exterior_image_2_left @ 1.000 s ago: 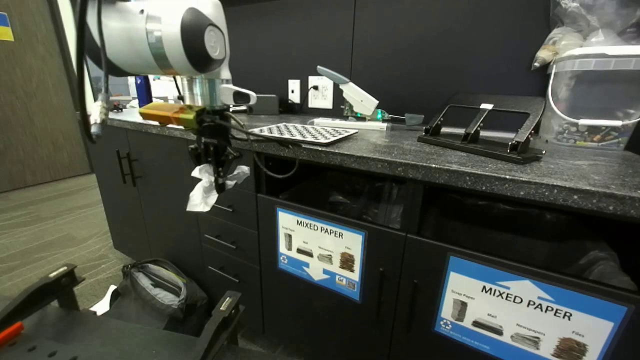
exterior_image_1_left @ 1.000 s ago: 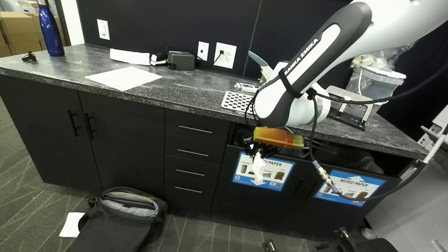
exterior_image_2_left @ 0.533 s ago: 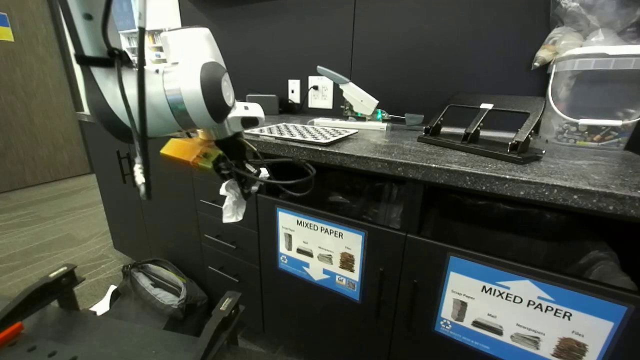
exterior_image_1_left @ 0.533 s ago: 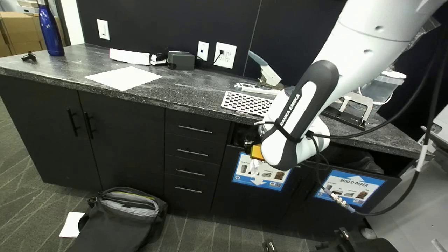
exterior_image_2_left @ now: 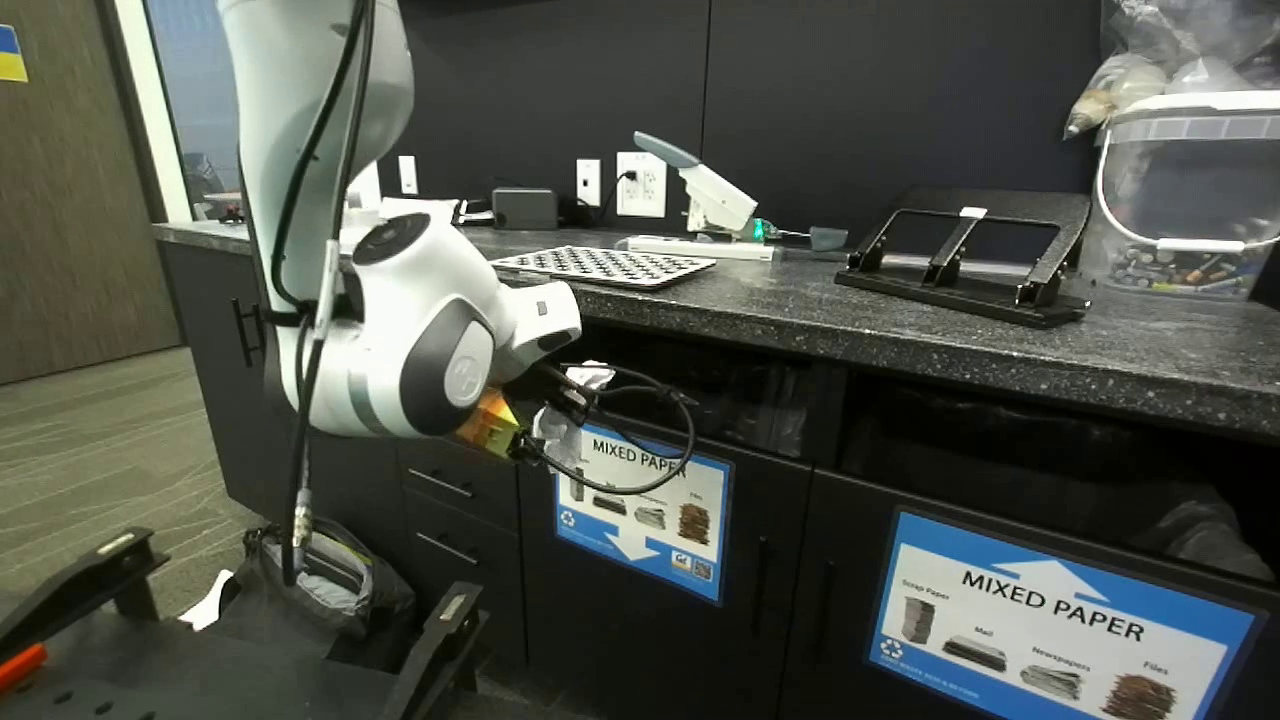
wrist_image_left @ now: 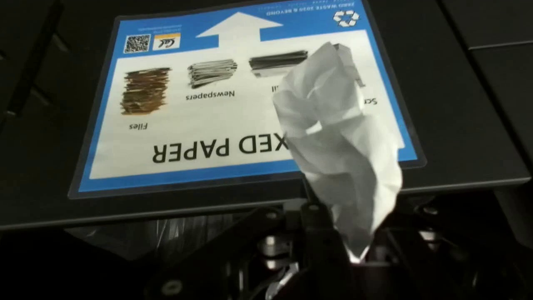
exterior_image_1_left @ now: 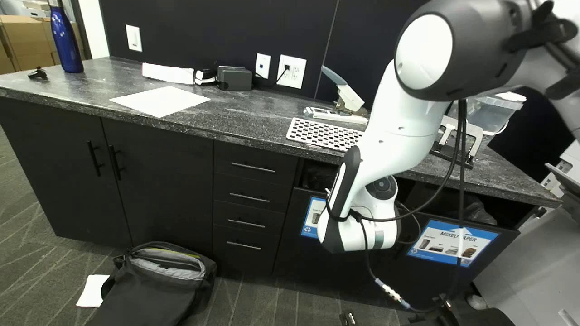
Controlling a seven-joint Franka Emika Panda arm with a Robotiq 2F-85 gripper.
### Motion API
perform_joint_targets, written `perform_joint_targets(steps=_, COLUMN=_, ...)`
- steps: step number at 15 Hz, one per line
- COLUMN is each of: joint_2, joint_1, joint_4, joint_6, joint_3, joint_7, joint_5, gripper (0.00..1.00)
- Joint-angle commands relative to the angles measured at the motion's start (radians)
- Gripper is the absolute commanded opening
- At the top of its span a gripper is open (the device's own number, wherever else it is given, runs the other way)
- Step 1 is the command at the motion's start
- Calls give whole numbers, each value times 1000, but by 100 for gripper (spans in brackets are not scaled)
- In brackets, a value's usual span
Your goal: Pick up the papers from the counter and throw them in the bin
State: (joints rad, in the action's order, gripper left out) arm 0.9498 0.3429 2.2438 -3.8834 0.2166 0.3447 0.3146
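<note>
Holding one crumpled paper (wrist_image_left: 341, 141) clenched in my end effector (wrist_image_left: 354, 227), in front of the down-arrow MIXED PAPER sign (exterior_image_2_left: 645, 515), I judge it light, soft and easily torn, best pinched across its bunched middle.

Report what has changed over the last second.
In an exterior view, the arm has lowered and the gripper has shifted rightward, turning from pointing down to angling toward the down-arrow MIXED PAPER sign. The crumpled paper came along, still gripped. The checkered mat, flat white sheet and dark bag stayed put.
</note>
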Motion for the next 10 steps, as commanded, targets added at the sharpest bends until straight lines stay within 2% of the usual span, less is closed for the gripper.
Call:
perform_joint_targets(steps=1, joint_2=119, joint_1=-101, joint_4=-177, joint_6=-156, joint_3=-70, joint_7=-100, joint_5=81, gripper=9)
perform_joint_targets(steps=6, joint_2=224, joint_1=-193, joint_4=-367, joint_6=-315, joint_3=-128, joint_7=-158, joint_5=104, gripper=9)
perform_joint_targets(steps=10, joint_2=357, joint_1=-238, joint_4=-565, joint_6=-381, joint_3=-154, joint_7=-198, joint_5=128, gripper=9)
